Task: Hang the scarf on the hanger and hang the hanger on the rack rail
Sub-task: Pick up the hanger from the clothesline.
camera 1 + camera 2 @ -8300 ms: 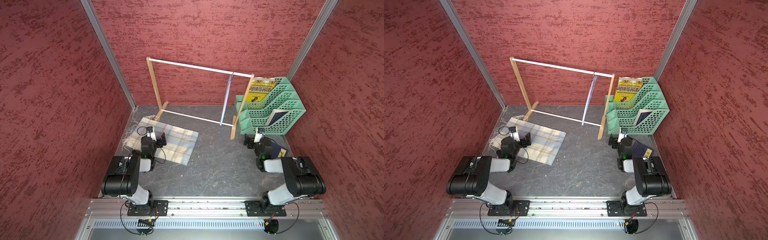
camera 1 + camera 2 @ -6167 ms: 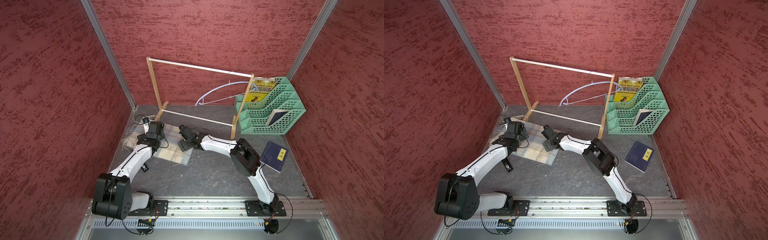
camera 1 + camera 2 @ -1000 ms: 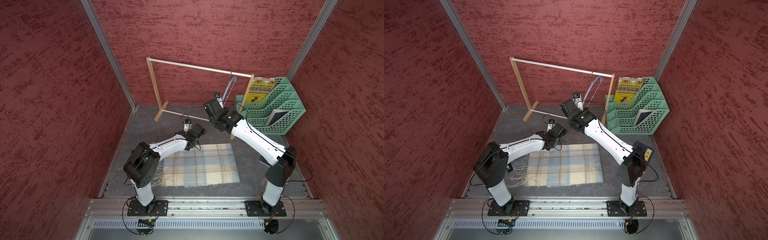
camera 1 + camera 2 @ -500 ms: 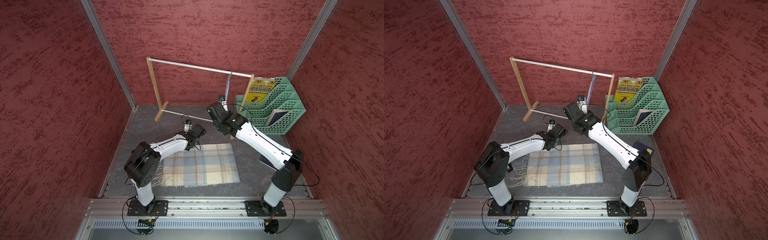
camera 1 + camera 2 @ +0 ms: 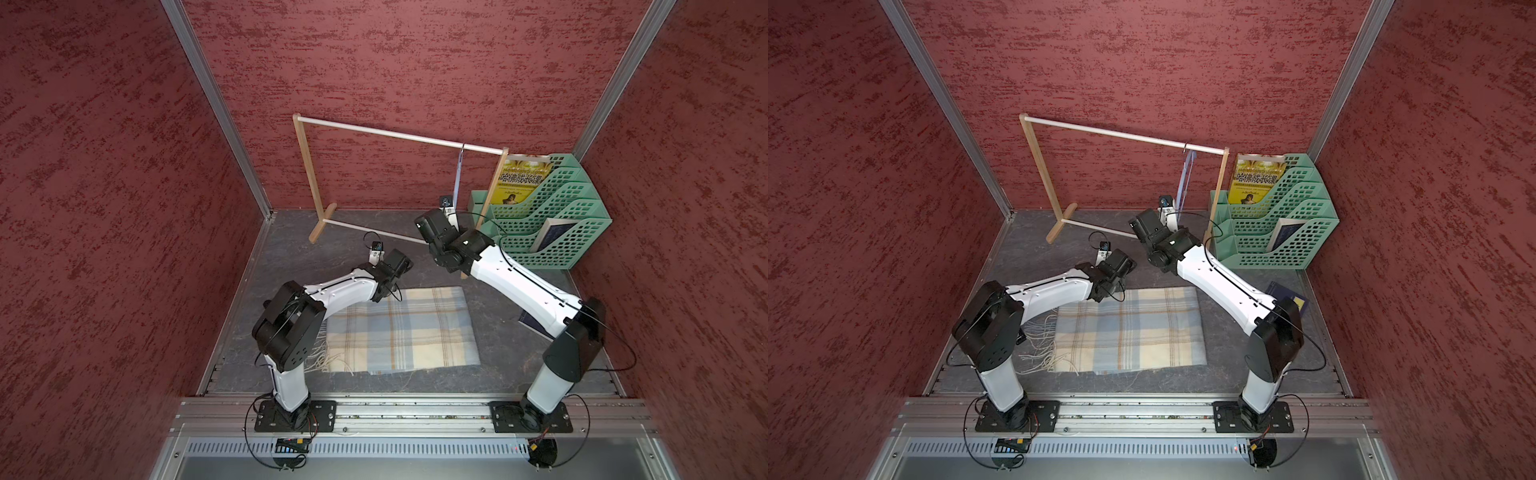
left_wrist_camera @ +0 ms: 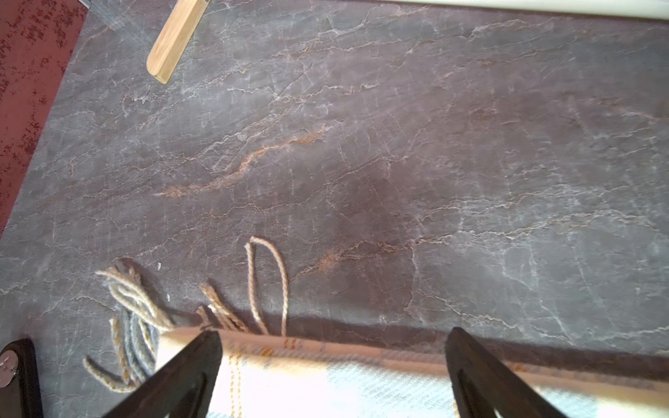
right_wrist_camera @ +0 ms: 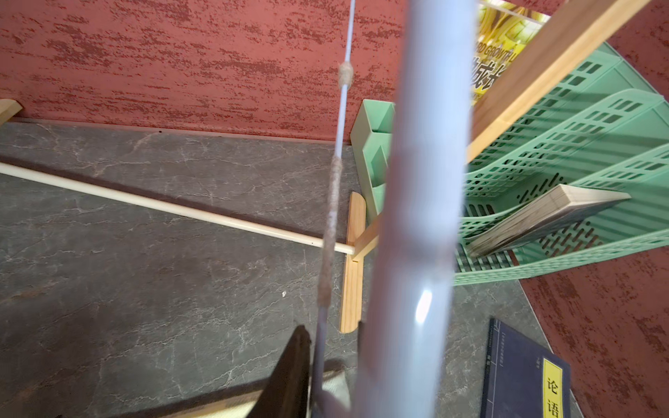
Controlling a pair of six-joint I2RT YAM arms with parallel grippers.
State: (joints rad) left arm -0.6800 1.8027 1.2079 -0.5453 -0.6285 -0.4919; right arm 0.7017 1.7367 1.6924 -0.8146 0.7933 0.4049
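Cream, light-blue and tan plaid cloth scarf point(image 5: 401, 328) lay flat on the dark marbled table point(image 5: 500, 374).
The left hand point(image 5: 397, 266) hovered at its far edge; the right hand point(image 5: 449, 211) was at the lower end of the thin pale-blue plastic hanger point(image 5: 457, 178), hooked on the white rod point(image 5: 382, 133) of the wooden rack point(image 5: 305, 166).

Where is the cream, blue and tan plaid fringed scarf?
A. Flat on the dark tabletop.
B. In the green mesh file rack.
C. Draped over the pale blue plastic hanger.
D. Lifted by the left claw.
A: the plaid scarf lies spread flat on the dark stone-look tabletop, while the pale blue plastic hanger hangs from the white rod and carries no scarf.
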